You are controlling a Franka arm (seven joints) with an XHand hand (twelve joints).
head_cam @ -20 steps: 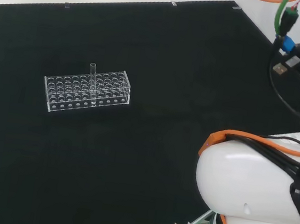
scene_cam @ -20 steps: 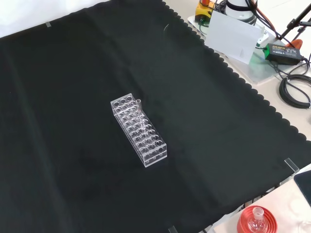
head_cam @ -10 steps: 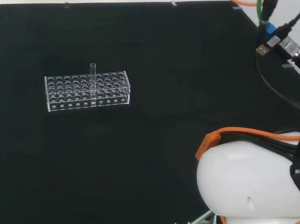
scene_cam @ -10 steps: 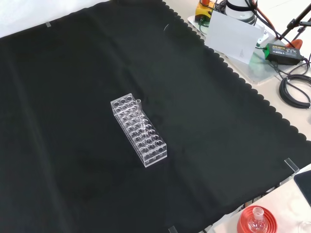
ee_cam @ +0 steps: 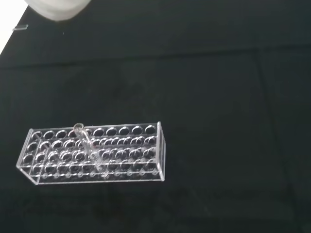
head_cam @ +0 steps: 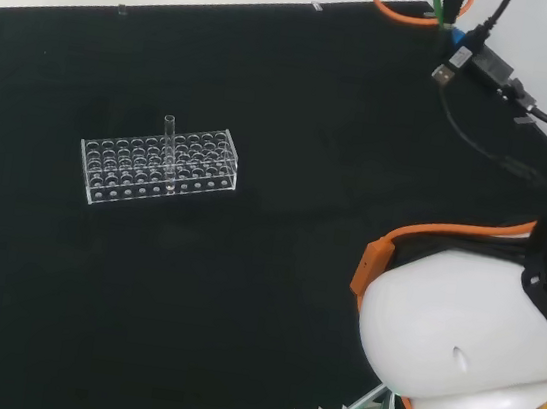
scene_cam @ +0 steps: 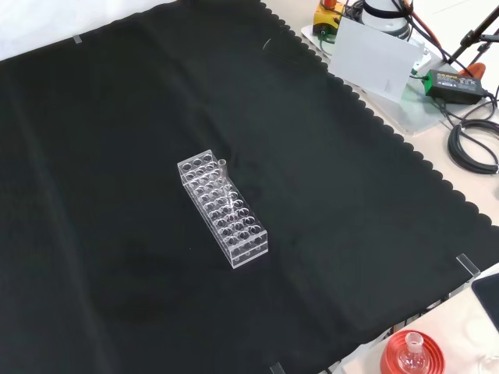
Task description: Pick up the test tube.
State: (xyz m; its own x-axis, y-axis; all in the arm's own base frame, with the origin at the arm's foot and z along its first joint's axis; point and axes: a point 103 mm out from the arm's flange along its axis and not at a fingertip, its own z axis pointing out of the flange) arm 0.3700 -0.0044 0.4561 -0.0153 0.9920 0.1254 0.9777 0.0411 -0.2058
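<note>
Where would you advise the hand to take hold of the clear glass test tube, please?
Probably the bare upper end of the clear glass test tube, from above: it stands upright in the clear plastic rack, whose many holes hide its lower part.

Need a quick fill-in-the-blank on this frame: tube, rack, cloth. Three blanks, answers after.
1. The test tube stands upright in a clear ____.
2. The rack rests on a ____ cloth.
3. The number of test tubes in the rack is ____.
4. In the front view, a red ribbed stand sits at the bottom ____ corner.

Missing words: rack; black; one; right
</note>
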